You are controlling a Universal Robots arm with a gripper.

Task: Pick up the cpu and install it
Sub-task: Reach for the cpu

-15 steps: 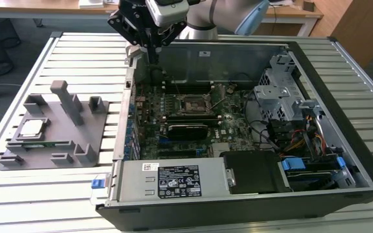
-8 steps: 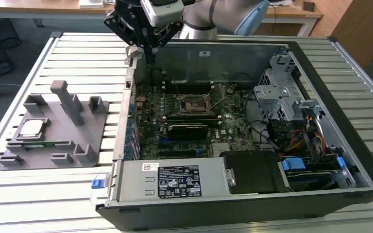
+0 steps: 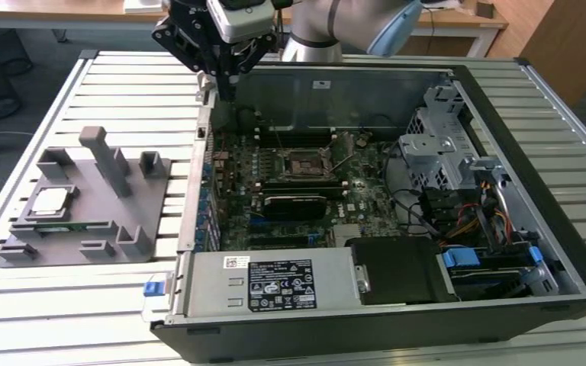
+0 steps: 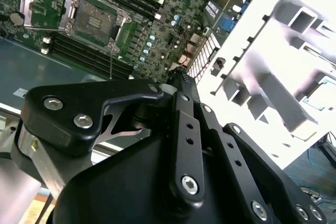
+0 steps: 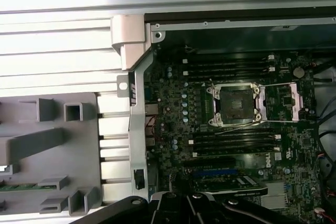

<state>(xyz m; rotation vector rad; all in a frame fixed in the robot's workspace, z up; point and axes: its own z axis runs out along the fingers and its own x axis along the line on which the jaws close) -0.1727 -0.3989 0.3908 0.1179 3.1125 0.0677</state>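
Observation:
The cpu (image 3: 51, 200), a small square chip with a pale silver top, lies flat on the grey plastic fixture (image 3: 120, 221) at the exterior view's left, outside the computer case. My gripper (image 3: 229, 90) hangs high over the case's back left corner, far from the cpu, its fingers shut together on nothing. In the second wrist view the gripper (image 4: 181, 77) tapers to a point above the motherboard edge. The cpu socket (image 3: 301, 162) sits mid-board with its metal frame swung open and a dark empty centre, also seen as the socket (image 5: 236, 103) and the socket (image 4: 92, 19).
The open computer case (image 3: 537, 114) lies on a slatted metal table (image 3: 120, 76). A drive cage (image 3: 441, 145) and cables fill its right side, and a power supply (image 3: 272, 284) sits at the front. A green memory stick (image 3: 64, 226) rests in the fixture. Upright fixture posts (image 3: 104, 156) stand beside the cpu.

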